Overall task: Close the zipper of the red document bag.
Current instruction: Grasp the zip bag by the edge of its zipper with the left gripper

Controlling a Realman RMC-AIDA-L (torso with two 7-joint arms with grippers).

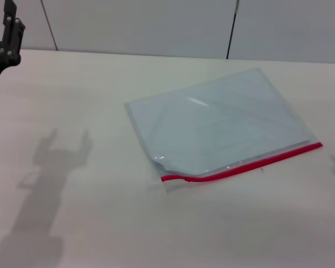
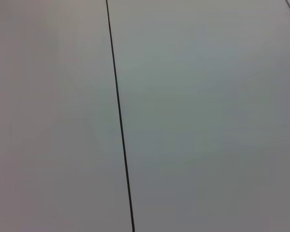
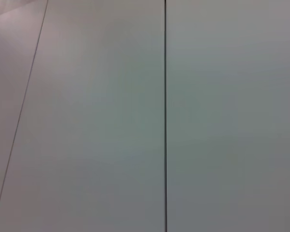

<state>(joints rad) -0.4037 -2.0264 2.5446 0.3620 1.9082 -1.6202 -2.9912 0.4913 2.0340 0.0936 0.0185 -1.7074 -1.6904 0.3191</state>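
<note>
The flat translucent pale-blue red document bag (image 1: pixel 223 125) lies on the white table (image 1: pixel 100 223), its thin red plastic zipper (image 1: pixel 243 166) along the near edge. Nothing has begun. The left gripper (image 1: pixel 11 28) hangs far left of the bag; it is open. Next: reach the zipper's buckled left end.

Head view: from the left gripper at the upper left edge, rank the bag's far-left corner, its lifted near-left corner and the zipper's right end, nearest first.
From the left gripper:
1. Bag's far-left corner, mid-table.
2. Lifted near-left corner, closer to the robot.
3. Zipper's right end, far right.
</note>
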